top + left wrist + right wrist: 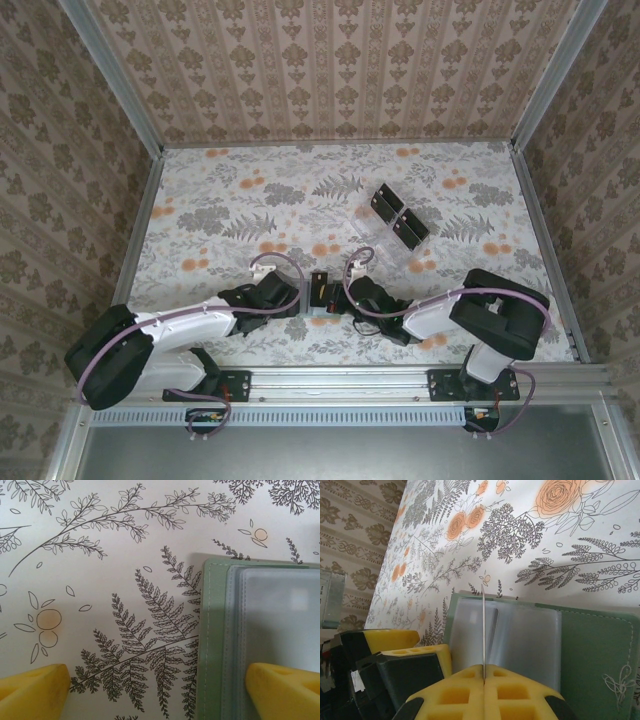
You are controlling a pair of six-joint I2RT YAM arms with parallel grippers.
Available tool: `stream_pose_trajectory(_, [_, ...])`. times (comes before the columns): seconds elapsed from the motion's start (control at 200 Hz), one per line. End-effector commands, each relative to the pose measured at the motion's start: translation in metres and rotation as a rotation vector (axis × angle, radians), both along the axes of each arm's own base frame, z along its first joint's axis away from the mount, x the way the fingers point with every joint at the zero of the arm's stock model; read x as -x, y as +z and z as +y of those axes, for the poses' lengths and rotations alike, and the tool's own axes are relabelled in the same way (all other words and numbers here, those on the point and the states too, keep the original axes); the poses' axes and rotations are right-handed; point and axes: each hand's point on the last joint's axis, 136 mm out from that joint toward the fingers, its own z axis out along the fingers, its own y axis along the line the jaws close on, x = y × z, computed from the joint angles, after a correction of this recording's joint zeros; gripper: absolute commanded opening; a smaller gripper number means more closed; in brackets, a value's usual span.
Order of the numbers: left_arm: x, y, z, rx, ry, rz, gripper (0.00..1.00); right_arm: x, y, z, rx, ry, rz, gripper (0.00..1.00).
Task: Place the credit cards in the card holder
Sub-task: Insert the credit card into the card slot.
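The sage-green card holder (pixel 592 645) lies open on the floral table, its clear inner sleeves (pixel 530 635) facing up. My right gripper (pixel 484 676) is shut on one thin credit card (pixel 483 625), seen edge-on and standing upright over the sleeves. My left gripper (pixel 160 695) is open; its right finger (pixel 282 690) is over the card holder (pixel 215 645) and its left finger (pixel 32 690) is over bare table. In the top view both grippers (pixel 298 298) (pixel 335 296) meet at the card holder (pixel 322 318) near the front centre. More black credit cards (pixel 398 218) lie behind.
A clear plastic tray (pixel 385 242) with the black cards sits at the back right of the table. Patterned walls and metal rails (pixel 140 230) enclose the table. The left gripper's yellow fingers (pixel 395 640) stand close beside the right gripper.
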Motion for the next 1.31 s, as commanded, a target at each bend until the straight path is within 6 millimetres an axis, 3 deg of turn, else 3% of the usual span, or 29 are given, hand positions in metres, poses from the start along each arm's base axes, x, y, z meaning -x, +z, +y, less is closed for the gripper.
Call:
stream_pose_trajectory(0.0, [0.020,-0.022,0.024,-0.099,0.009,0.076,1.00,-0.004,0.003,0.004,-0.038,-0.027,-0.009,0.00])
stream_pose_trajectory(0.555, [0.023,-0.023,0.026,-0.100,0.015,0.076,1.00,0.000,0.001,0.013,-0.082,-0.016,0.010,0.00])
stream_pose_trajectory(0.885, [0.024,-0.013,0.041,-0.119,0.072,0.053,1.00,0.002,0.007,0.004,-0.071,-0.037,-0.004,0.00])
stream_pose_trajectory(1.3, [0.027,-0.020,0.042,-0.127,0.072,0.069,1.00,0.001,0.008,0.020,-0.099,-0.005,-0.003,0.00])
